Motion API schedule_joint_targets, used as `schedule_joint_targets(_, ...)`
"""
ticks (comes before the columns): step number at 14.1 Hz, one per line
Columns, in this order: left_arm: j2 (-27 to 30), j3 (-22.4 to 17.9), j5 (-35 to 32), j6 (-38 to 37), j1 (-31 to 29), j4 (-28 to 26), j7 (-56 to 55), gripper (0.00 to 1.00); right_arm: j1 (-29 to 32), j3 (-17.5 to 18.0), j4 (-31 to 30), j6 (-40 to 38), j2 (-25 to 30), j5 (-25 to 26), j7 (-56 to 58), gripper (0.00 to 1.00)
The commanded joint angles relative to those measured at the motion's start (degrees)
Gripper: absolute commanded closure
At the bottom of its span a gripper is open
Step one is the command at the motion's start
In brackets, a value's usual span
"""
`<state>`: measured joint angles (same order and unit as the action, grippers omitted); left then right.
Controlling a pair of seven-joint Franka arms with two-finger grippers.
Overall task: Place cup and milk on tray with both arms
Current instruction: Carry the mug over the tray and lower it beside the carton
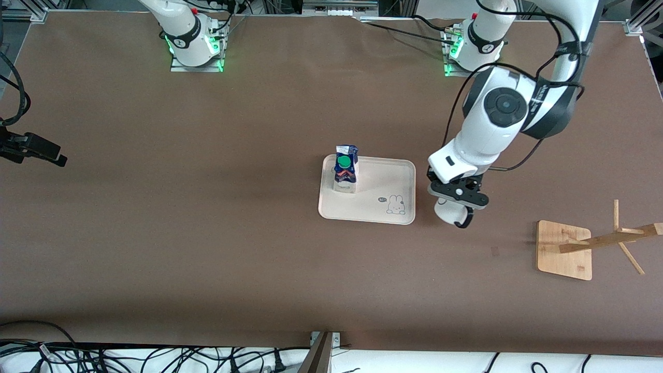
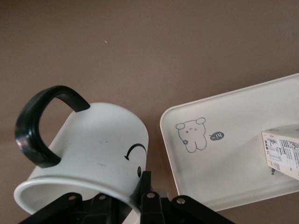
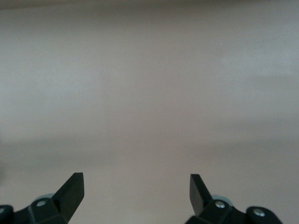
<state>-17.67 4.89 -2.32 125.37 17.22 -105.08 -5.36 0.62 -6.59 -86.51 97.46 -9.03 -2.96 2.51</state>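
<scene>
Half done: milk [image 1: 345, 170] stands on the tray [image 1: 399, 178]; left pincer [image 1: 458, 196] grips the cup [image 1: 449, 211] just beside it; right pincer [image 3: 136, 186] waits, spread open.

Place: robotics lab
Signs: two arms [image 1: 497, 124] bolted to a brown bench [image 1: 207, 233], loose cables [image 1: 129, 357], aluminium framing [image 1: 339, 5]

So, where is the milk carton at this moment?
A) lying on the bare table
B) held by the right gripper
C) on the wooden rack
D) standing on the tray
D: the milk stands upright on the tray, and no gripper touches it.
</scene>
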Motion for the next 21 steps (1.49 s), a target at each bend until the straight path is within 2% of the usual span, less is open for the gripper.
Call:
schedule_joint_targets(1, -5.68, 0.12, 3.46, -8.53, 2.37, 7.32, -0.09, 1.0, -0.09, -0.7, -2.43, 0.98, 1.99, -0.82, 0.91, 0.0)
schedule_joint_targets(4, -11.49, 0.12, 3.73, -15.5, 4.75, 13.84, -0.09, 1.0, 1.67, 1.49, -2.43, 0.98, 1.99, -0.82, 1.7, 0.0)
schedule_joint_targets(11, -21.69, 0.12, 4.96, -24.73, 9.59, 22.8, 0.18, 1.0, 1.76, 1.58, -0.15, 0.01, 0.24, -0.47, 2.93, 0.0)
schedule_joint_targets(17, -24.07, 0.12, 6.63, -25.09, 9.86, 23.34, 0.26, 1.0, 1.41, 1.76, 0.29, -2.35, 0.15, 0.32, 5.75, 0.0)
schedule_joint_targets(21, -24.42, 0.03, 6.72, -25.0, 9.86, 23.34, 0.09, 1.0, 0.79, 1.76, 0.73, -3.41, -0.03, 3.04, 6.54, 0.0)
